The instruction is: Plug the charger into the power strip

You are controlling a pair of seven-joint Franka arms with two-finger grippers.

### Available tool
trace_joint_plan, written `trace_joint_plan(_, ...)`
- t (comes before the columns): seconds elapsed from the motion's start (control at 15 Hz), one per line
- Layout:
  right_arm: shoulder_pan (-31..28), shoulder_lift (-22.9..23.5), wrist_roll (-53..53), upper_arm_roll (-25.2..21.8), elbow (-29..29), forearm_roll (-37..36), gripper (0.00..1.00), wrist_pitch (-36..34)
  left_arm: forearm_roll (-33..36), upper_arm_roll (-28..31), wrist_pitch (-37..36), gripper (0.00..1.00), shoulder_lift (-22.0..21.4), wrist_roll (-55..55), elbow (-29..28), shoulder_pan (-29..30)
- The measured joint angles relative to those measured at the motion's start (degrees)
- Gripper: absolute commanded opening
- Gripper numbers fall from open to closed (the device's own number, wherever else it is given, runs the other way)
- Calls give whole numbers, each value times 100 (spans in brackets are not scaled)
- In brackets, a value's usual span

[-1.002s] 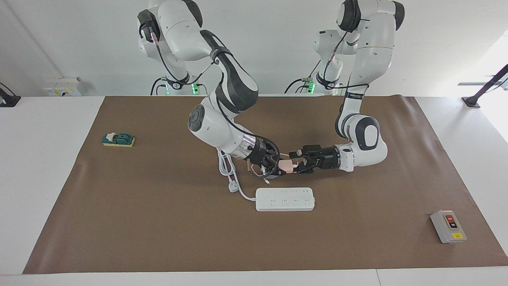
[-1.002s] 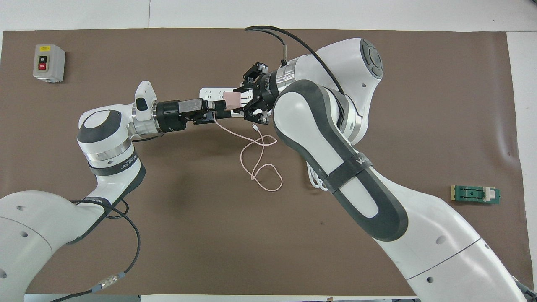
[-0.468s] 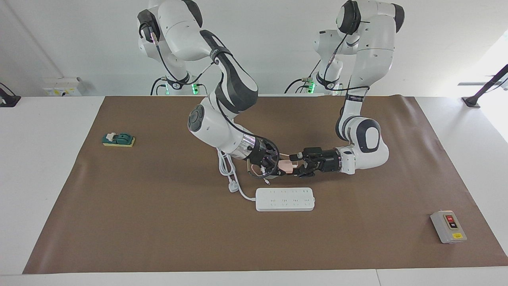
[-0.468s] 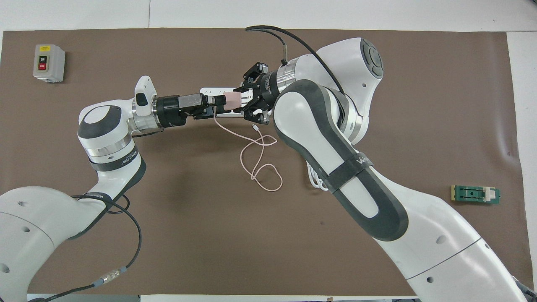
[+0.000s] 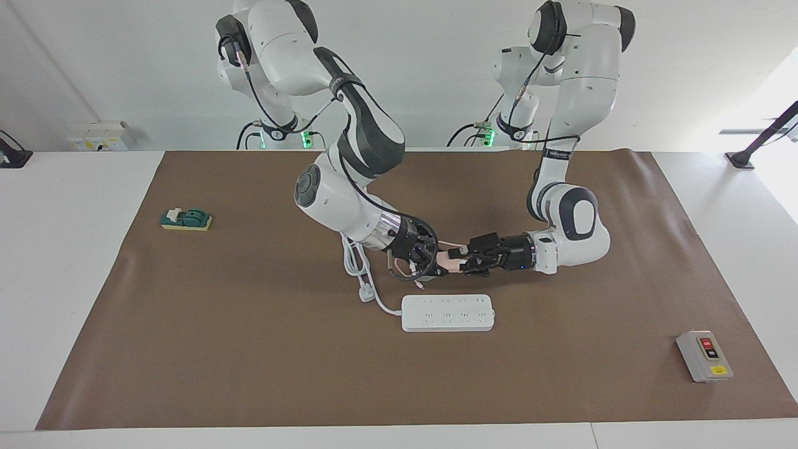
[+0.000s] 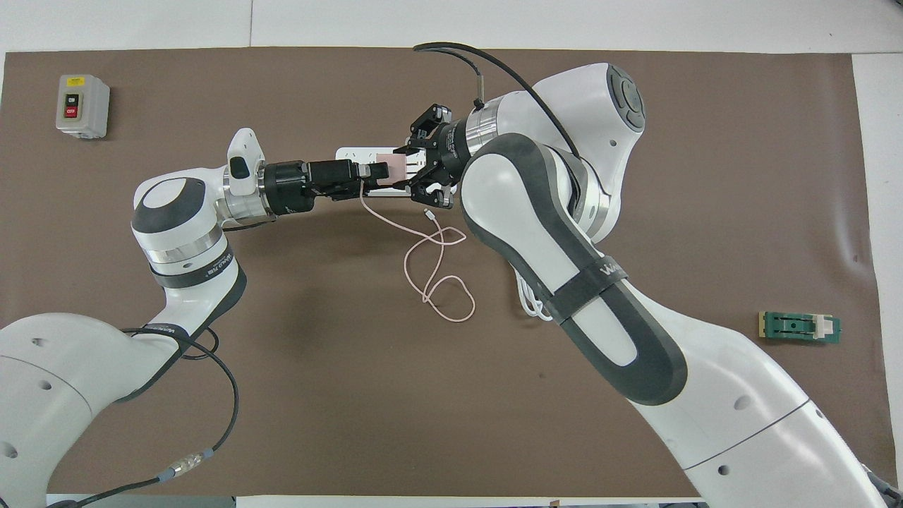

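Note:
The pale pink charger [image 5: 447,262] hangs in the air between my two grippers, over the mat just nearer to the robots than the power strip [image 5: 447,313]. In the overhead view the charger [image 6: 396,168] covers part of the power strip [image 6: 348,152]. My right gripper [image 5: 436,260] [image 6: 407,168] is shut on the charger. My left gripper [image 5: 465,257] [image 6: 376,171] is at the charger's other end, up against it. The pink cable [image 6: 432,276] hangs down and loops on the mat, and its white connector [image 6: 427,212] lies on the mat.
The strip's thick white cord [image 5: 354,262] is coiled under my right forearm, with its white plug [image 5: 366,292] beside the strip. A grey switch box [image 5: 704,356] stands toward the left arm's end of the table. A green block [image 5: 186,219] lies toward the right arm's end.
My left gripper has begun to close on the charger, and now covers more of the pink cube. My right gripper has held the charger almost still.

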Motion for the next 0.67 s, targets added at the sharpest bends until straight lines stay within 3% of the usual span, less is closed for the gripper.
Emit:
trace_joint_plan(0.2,2,21,0,-5,7,1,0,6,1,-1,9,0,7,-25,7,1)
trace_joint_plan(0.27,2,21,0,-5,11,1,46,8,1,-1,10,0,7,-23,13,1)
trace_joint_plan(0.33,1,21,10,-6,19,5,99,12,12,1,11,0,6,-23,30,1)
trace_joint_plan(0.67,-23,20,440,-38,65,89,100,14,775,55,238,0,-22,12,401,80)
